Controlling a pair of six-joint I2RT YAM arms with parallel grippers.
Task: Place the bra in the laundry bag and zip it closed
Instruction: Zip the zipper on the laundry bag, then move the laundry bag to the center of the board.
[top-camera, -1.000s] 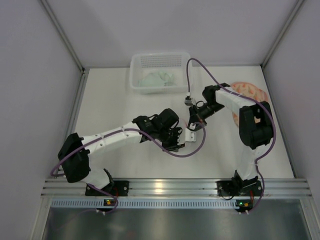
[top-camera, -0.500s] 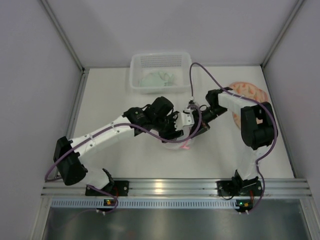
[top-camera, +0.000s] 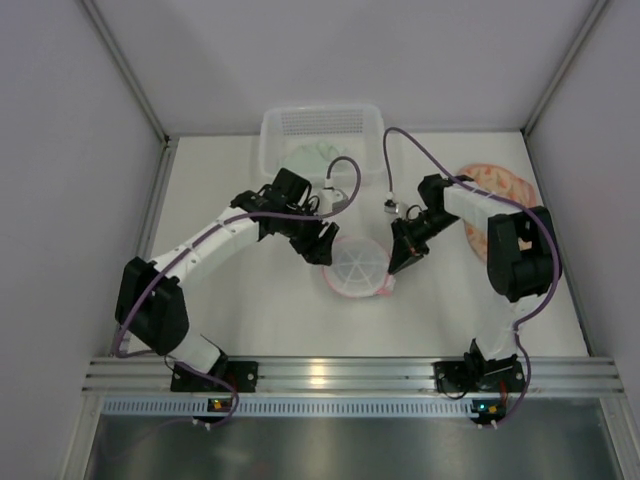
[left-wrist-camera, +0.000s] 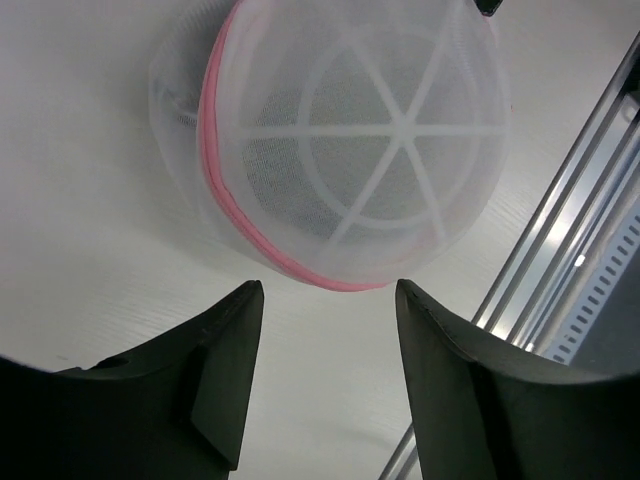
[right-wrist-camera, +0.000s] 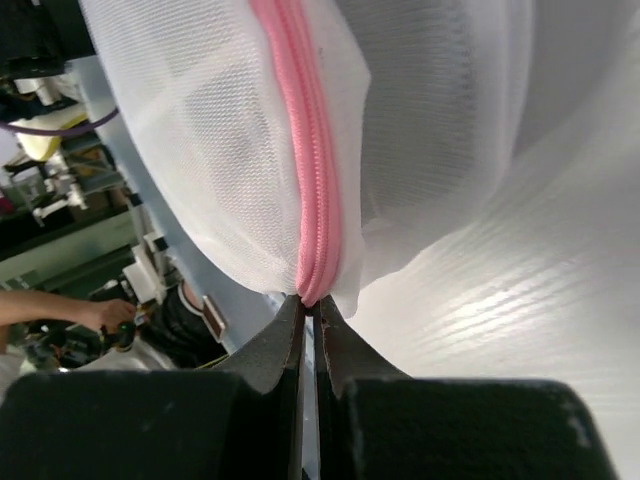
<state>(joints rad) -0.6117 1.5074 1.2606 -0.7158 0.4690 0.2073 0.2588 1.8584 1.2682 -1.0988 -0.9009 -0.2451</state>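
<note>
**The right gripper (right-wrist-camera: 311, 308) pinches the pink zipper of the laundry bag.**
The two dark jaws come up from the bottom edge and are pressed together, with almost no gap, on the lower end of the pink zipper (right-wrist-camera: 305, 150). The zipper runs from the top of the picture down to the jaws. The white mesh laundry bag (right-wrist-camera: 190, 130) fills the upper part, with folds on the right side. Below it on the right is the white counter (right-wrist-camera: 520, 320), with a bright reflection. The background at the left is blurred.
</note>
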